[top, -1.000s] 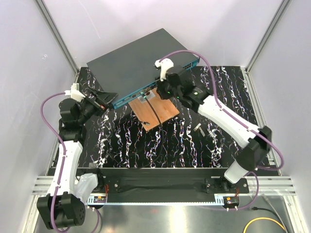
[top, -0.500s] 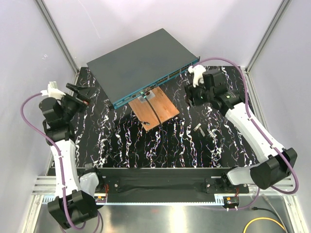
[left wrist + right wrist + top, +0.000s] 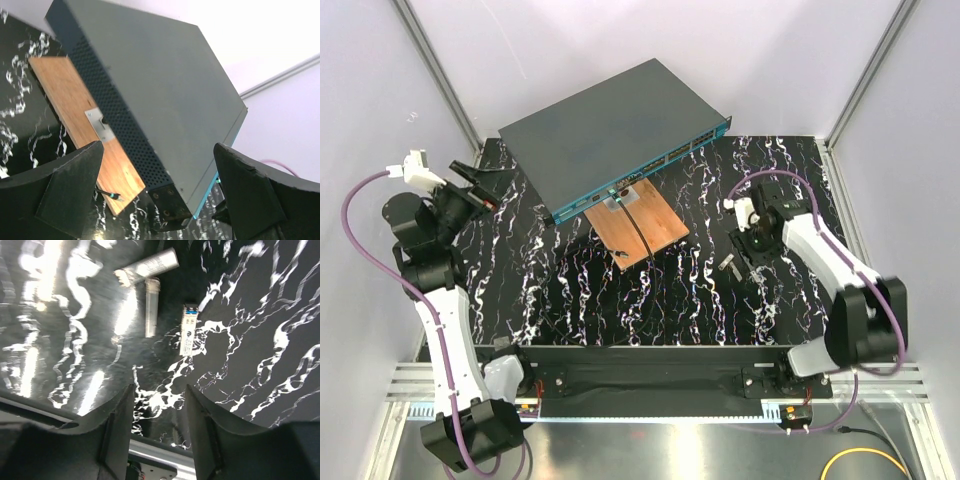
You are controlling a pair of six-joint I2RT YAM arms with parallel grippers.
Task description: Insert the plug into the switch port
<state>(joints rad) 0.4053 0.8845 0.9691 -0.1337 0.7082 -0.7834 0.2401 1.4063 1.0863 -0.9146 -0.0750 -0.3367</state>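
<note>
The switch (image 3: 610, 125) is a flat dark grey box with a teal front face (image 3: 650, 168), lying askew at the back of the table. From the left wrist I see its perforated side (image 3: 117, 117) and top. My left gripper (image 3: 472, 183) (image 3: 159, 146) stands wide open and empty, left of the switch and apart from it. The plug (image 3: 188, 330), a small metal module with a blue tab and white label, lies flat on the black marbled table (image 3: 757, 272). My right gripper (image 3: 756, 238) (image 3: 160, 390) hovers just short of it, open, nothing between its fingers.
A copper-brown board (image 3: 638, 228) (image 3: 70, 107) lies against the switch's front with a thin black cable (image 3: 642, 240) across it, ending in a teal tip (image 3: 111, 195). Two small metal cylinders (image 3: 150, 264) (image 3: 728, 265) lie beside the plug. An aluminium rail (image 3: 650, 385) bounds the near edge.
My right gripper has left the switch's front face and swung back to the right, down over the small parts, its jaws wider. My left gripper has drawn back leftward from the switch's corner.
</note>
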